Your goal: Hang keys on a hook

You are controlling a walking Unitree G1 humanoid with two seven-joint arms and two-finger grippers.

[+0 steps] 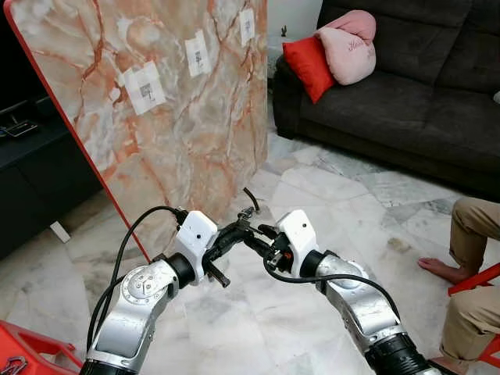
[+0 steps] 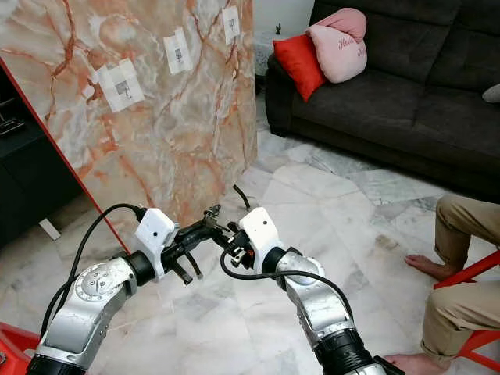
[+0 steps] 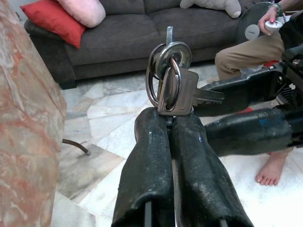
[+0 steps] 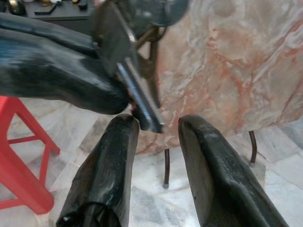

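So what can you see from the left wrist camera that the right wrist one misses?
Left wrist: the dark sofa with its red cushion, a seated person's leg, and the left gripper shut on the keys. Right wrist: a red stool and the right gripper open just under the key blade. Both show the keys and the marble panel.

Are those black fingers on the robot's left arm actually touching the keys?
Touching. In the left wrist view the left gripper has its two fingers pressed together, pinching the bottom of the keys between their tips.
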